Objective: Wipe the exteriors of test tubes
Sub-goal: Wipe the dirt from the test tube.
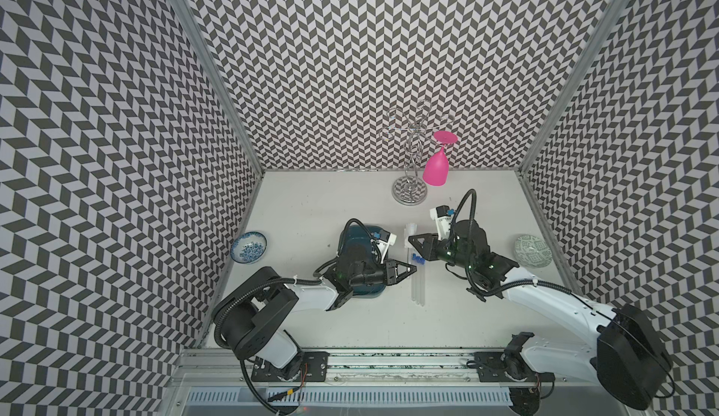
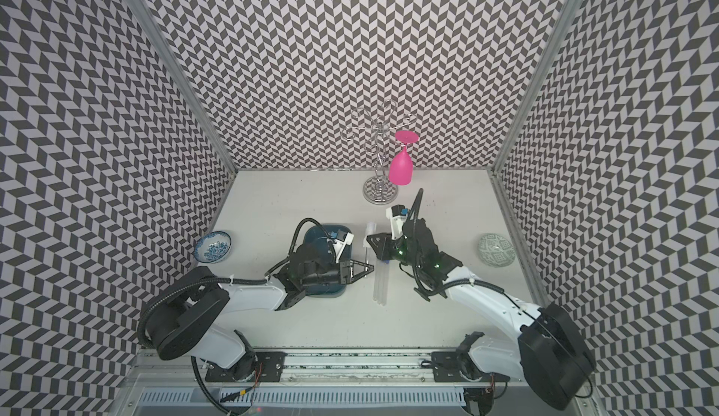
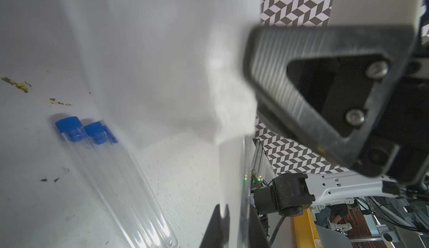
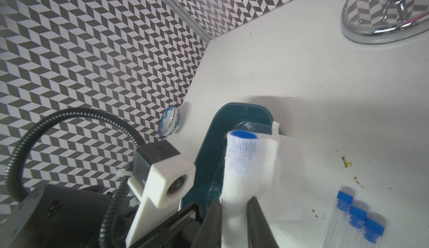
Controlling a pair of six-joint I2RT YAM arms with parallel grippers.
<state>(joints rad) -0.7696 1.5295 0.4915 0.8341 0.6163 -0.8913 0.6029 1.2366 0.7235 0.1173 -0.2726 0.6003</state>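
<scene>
Woven white gauze (image 4: pixel 248 165) sleeved one tube (image 3: pixel 232 177), its round blue cap (image 4: pixel 242 135) showing mid-frame. Your right gripper (image 4: pixel 234 202) pinched that cloth, jaws nearly together, at the lower edge. Your left gripper (image 3: pixel 234 228) was clamped fully on the tube's clear shaft. Three smooth capped tubes (image 1: pixel 417 283) lay side by side on the matte table (image 1: pixel 311 208), centre frame.
</scene>
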